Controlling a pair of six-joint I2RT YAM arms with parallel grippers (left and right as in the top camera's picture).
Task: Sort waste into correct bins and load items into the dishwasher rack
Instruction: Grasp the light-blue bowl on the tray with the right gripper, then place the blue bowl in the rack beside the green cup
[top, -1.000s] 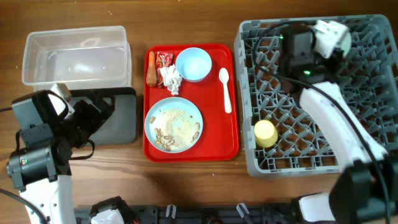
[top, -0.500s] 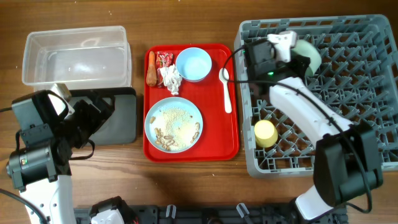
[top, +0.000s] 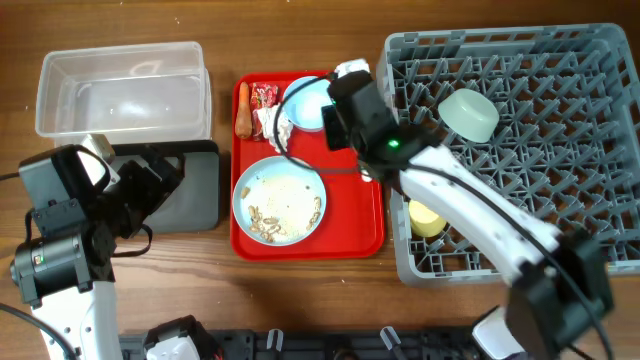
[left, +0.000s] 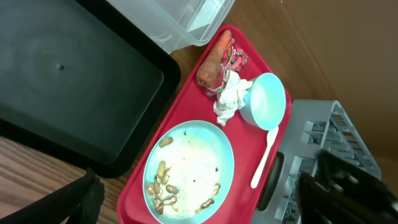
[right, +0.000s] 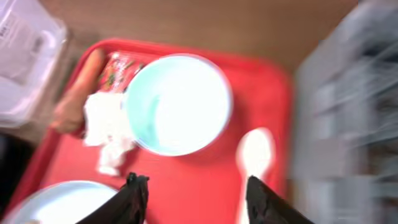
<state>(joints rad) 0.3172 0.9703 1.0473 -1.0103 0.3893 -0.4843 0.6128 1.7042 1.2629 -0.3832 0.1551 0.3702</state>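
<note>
My right gripper (top: 345, 125) is open and empty, hovering over the red tray between the light blue bowl (right: 177, 102) and the white spoon (right: 255, 152). The crumpled tissue (right: 106, 124), red wrapper (right: 118, 68) and carrot stub (right: 78, 93) lie left of the bowl. The light blue plate (top: 280, 200) holds pale crumbs. The pale green dish (top: 470, 115) and yellow cup (top: 427, 215) sit in the grey rack (top: 560, 150). My left gripper (left: 199, 205) is open and empty, above the black tray (top: 195, 190). The clear tub (top: 120, 85) is empty.
The red serving tray (top: 355, 235) lies between the black tray and the rack. My right arm stretches from the rack's front across the tray's right side and covers most of the spoon in the overhead view. Bare wooden table lies in front.
My right arm has swung left from the back of the rack to over the red tray. The pale green dish now rests free in the rack. The left arm has not moved.
</note>
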